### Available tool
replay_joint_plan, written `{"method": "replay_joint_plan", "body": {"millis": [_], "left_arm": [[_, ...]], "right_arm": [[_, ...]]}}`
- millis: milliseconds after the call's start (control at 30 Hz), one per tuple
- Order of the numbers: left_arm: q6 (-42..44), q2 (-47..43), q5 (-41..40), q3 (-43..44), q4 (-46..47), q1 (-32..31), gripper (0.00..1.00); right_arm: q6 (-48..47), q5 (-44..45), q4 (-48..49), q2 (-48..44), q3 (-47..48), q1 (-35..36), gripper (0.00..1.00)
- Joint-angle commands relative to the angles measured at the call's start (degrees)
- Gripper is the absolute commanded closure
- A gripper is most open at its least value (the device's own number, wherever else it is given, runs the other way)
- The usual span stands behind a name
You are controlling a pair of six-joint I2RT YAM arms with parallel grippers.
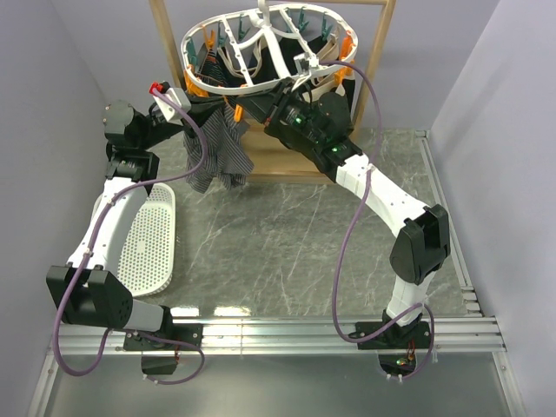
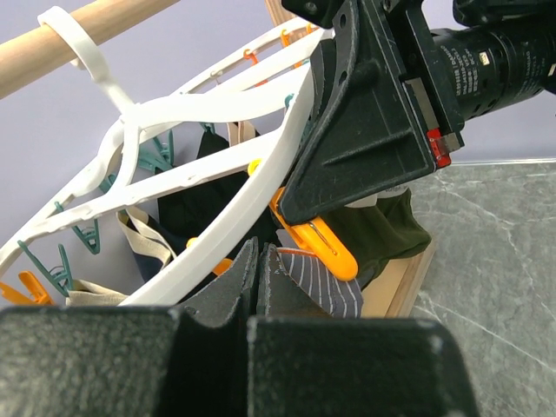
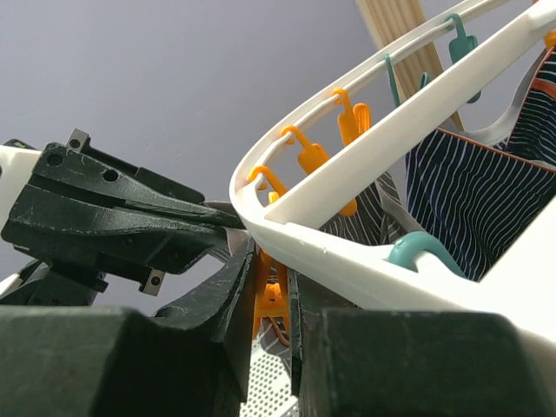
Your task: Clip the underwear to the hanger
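The white oval hanger [image 1: 228, 26] hangs from the wooden frame with orange and teal clips. The grey striped underwear [image 1: 221, 158] dangles below its near rim. My left gripper [image 1: 193, 120] is shut on the waistband and holds it up to the rim; in the left wrist view its jaws [image 2: 254, 261] are closed, with striped fabric [image 2: 334, 291] beside them. My right gripper [image 1: 280, 106] is shut on an orange clip [image 3: 271, 300] under the rim [image 3: 365, 261], squeezing it between its fingers. That clip [image 2: 326, 245] lies against the underwear's top edge.
A white perforated basket [image 1: 148, 234] lies by the left arm. The wooden frame [image 1: 380, 69] stands behind the hanger. A dark olive pair [image 2: 382, 230] and a navy striped garment [image 3: 486, 191] hang on other clips. Grey walls close both sides.
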Motion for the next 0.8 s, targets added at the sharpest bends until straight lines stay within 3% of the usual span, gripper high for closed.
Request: {"method": "replay_joint_plan", "body": {"millis": [0,267,767], "left_arm": [[-1.51,-0.25,1.07,2.34,3.34,0.16,1.00],[-2.83,0.37,0.28,2.78,3.87,0.16,1.00],[-19.87,2.30,-5.08,2.51,11.78,0.16,1.00]], "right_arm": [[0.93,-6.38,0.09,-2.89,-1.62,1.29,1.00],[4.27,-7.52,3.43,-2.80,-2.42,1.29,1.00],[9.98,-4.97,4.83,-2.19,-2.77,1.20,1.00]]}}
